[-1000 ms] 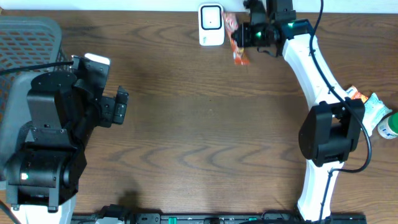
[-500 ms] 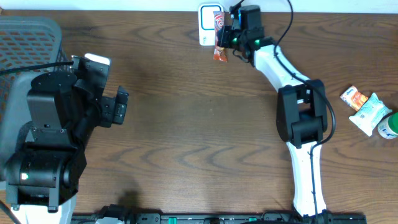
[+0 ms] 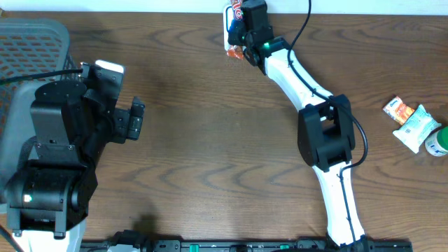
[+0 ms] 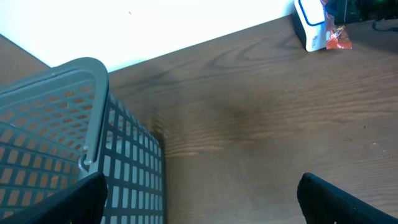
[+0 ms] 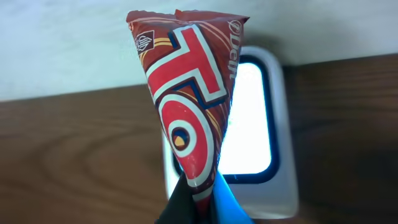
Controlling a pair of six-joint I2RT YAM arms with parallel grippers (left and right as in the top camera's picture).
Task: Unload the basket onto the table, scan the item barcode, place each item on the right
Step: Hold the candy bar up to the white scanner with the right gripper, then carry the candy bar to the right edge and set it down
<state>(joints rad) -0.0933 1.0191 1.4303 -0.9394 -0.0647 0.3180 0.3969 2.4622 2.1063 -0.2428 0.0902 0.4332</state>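
Gripping the snack packet [image 5: 186, 106] by its middle, the right pincer [image 5: 199, 202] is aiming it lengthwise, wide end outward, across the scanner [image 5: 256, 118]. The left pincer [image 4: 199, 199] is gaping beside the basket [image 4: 62, 124].

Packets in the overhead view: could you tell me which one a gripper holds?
The red packet, pinched by the right gripper before the scanner; the orange-white packet and white-green packet lie free at the table's right edge.

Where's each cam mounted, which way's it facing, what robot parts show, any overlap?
Overhead: above table, looking straight down; left arm, right arm, basket.
Left wrist: on left arm, facing across toward distant scanner; open left pincer at bottom corners.
Right wrist: faces scanner close-up; shut right pincer pinching snack packet.
Shared: all three show scanner and snack packet.
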